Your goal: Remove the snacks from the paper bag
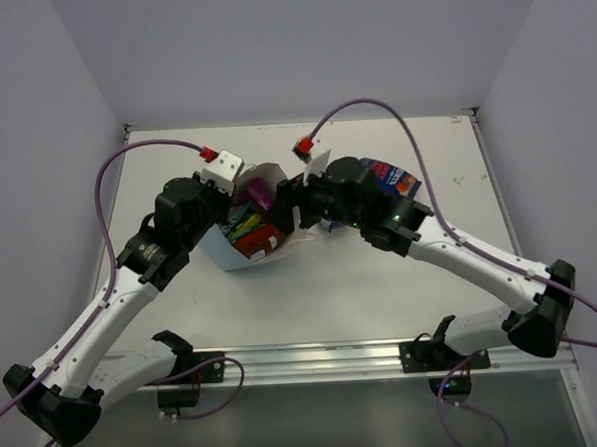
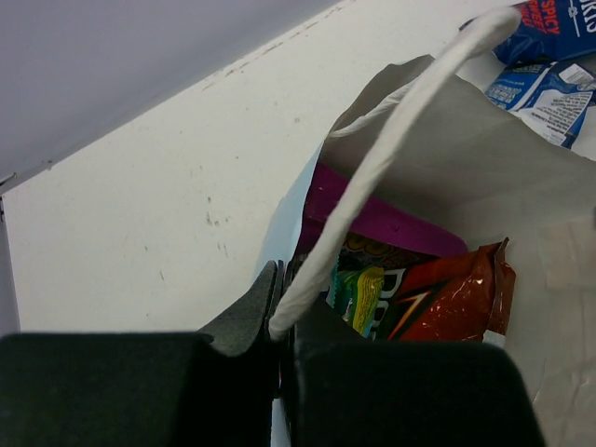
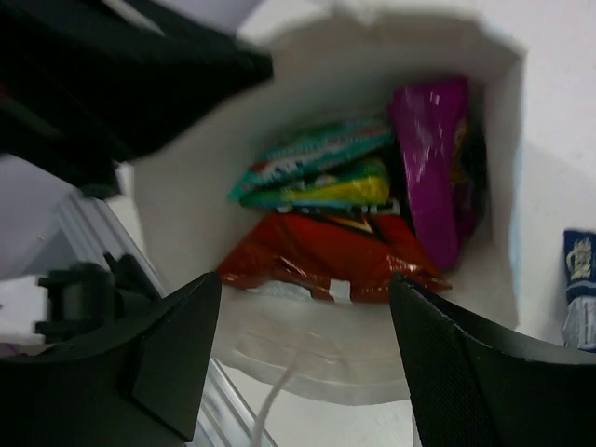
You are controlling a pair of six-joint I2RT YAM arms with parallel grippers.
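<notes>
Facing into the mouth of the light-blue paper bag [image 1: 218, 248], which stands tilted mid-table with its white inside showing, the right gripper [image 3: 317, 358] has its fingers spread wide with nothing between them; the left gripper [image 2: 282, 309] is pressed together on the thin white loop handle [image 2: 391, 149], pinching it near the rim; four crinkly foil snacks sit inside: the red-orange Doritos packet [image 3: 326, 261] nearest the opening, the green-yellow packet [image 3: 331, 191] and teal packet [image 3: 317, 154] behind it, the magenta-purple packet [image 3: 428, 158] along one side wall; the dark blue and red packet [image 1: 391, 179] and blue-white packet [image 2: 549, 93] lie outside on the white table [image 1: 332, 292]; the Doritos packet lies dead ahead of the right gripper, its long axis crosswise, parallel to the line between the fingers; that gripper is free and nearer, though a wrist roll looks needed to span the packet's short side.
</notes>
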